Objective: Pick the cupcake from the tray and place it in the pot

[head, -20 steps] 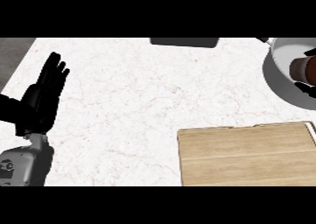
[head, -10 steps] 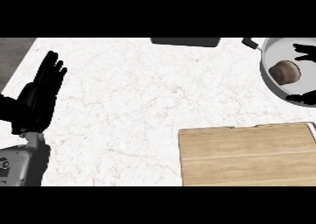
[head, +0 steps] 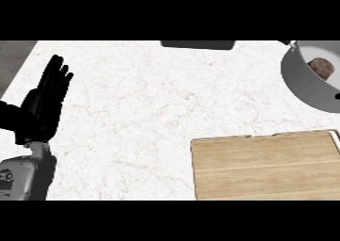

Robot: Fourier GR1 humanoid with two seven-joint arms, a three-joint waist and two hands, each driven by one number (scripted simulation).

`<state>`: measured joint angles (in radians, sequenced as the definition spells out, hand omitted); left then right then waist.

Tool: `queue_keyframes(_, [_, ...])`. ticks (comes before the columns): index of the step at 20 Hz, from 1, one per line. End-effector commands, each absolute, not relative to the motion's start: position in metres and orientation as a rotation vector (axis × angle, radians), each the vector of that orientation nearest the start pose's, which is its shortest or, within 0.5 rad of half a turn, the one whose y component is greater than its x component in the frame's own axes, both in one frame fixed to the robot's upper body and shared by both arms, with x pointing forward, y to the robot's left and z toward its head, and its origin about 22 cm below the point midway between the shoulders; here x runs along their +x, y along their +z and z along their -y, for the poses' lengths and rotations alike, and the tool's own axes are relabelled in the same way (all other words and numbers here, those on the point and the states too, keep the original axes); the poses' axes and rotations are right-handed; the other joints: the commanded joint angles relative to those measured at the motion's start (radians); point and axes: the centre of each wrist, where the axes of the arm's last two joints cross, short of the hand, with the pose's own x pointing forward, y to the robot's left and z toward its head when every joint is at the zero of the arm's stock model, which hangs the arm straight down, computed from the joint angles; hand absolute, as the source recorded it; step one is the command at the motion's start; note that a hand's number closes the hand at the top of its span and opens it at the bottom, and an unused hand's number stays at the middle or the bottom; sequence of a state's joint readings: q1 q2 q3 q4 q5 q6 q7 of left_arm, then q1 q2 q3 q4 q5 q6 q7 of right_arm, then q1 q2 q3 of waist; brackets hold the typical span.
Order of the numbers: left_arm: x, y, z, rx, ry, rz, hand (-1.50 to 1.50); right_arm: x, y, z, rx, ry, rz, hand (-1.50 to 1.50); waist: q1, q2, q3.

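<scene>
Left hand [head: 42,103]: matte black all over, long slim fingers, a thicker black thumb at the side, broad flat palm.
Wrist: narrow black section joining hand to forearm, with a small pale grey link just below it.
Left forearm [head: 20,178]: light grey rounded casing, smooth and glossy, darker black panel along its right side.
Markings: small dark square patch with tiny pale symbols on the grey casing, too small to read.
Cables, screws: none distinguishable.
</scene>
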<state>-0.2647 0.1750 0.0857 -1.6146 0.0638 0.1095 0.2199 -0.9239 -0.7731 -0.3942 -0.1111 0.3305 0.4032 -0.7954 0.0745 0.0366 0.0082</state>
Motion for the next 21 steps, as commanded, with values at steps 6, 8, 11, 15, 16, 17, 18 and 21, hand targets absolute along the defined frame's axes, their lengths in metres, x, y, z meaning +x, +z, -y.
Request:
queue_keyframes(6, [0.299,0.099,-0.259,0.128,0.027,1.661,0.0,0.332,0.122,0.526,-0.138,0.298,1.843,-1.5,-0.004,0.007,0.006])
queue_keyframes(8, [0.293,0.087,-0.251,0.134,0.019,1.656,0.0,0.326,0.139,0.537,-0.131,0.31,1.825,-1.5,-0.003,0.006,0.006])
queue_keyframes(11, [0.296,0.095,-0.262,0.142,0.041,1.661,0.0,0.321,0.147,0.544,-0.121,0.318,1.82,-1.5,0.0,0.005,0.006])
queue_keyframes(15, [0.299,0.095,-0.26,0.14,0.029,1.67,0.0,0.318,0.158,0.549,-0.138,0.319,1.824,-1.5,-0.004,0.01,0.007])
queue_keyframes(16, [0.295,0.092,-0.261,0.129,0.022,1.669,0.0,0.318,0.146,0.546,-0.159,0.31,1.819,-1.5,0.009,0.013,0.009])
queue_keyframes(17, [0.3,0.095,-0.259,0.136,0.03,1.659,0.0,0.313,0.154,0.552,-0.14,0.332,1.817,-1.5,-0.009,0.011,0.009])
queue_keyframes(18, [0.296,0.093,-0.258,0.122,0.016,1.663,0.0,0.315,0.156,0.551,-0.16,0.329,1.807,-1.5,0.01,0.012,0.009])
queue_keyframes(21, [0.297,0.094,-0.263,0.12,0.041,1.66,0.0,0.311,0.153,0.554,-0.155,0.303,1.806,-1.5,0.006,0.012,0.009])
